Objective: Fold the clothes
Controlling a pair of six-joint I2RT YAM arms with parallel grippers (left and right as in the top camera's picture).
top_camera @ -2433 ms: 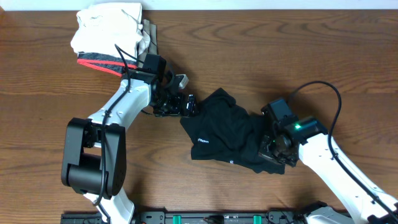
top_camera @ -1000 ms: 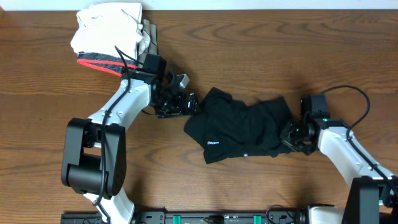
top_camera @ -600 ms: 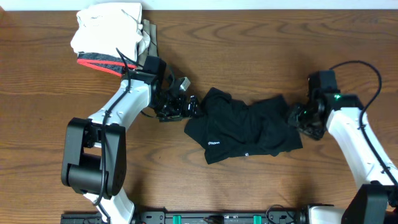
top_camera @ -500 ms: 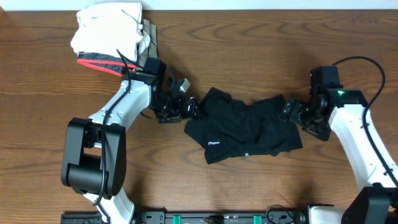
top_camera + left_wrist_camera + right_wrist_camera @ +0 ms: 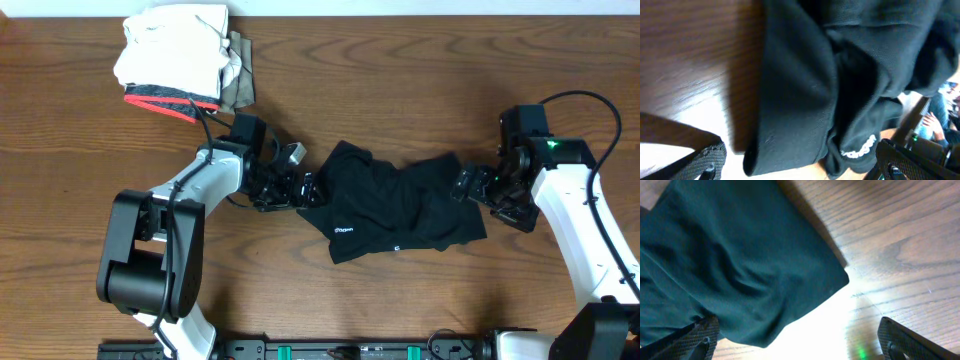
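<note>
Between left pincer [image 5: 303, 187] and right pincer [image 5: 468, 185], both agape: crumpled clothes [image 5: 390, 208].

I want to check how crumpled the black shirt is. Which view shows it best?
Overhead: it shows the whole black shirt, bunched up, with its full outline. The left wrist view shows only close-up folds; the right wrist view shows only one corner.

Overhead view, fixed above, looking straight down on the wooden table [image 5: 420, 90], left wrist view, very close and low, facing the black shirt [image 5: 390, 205] from its left end, right wrist view, from higher up, facing its right end, shirt shared by all three.
</note>
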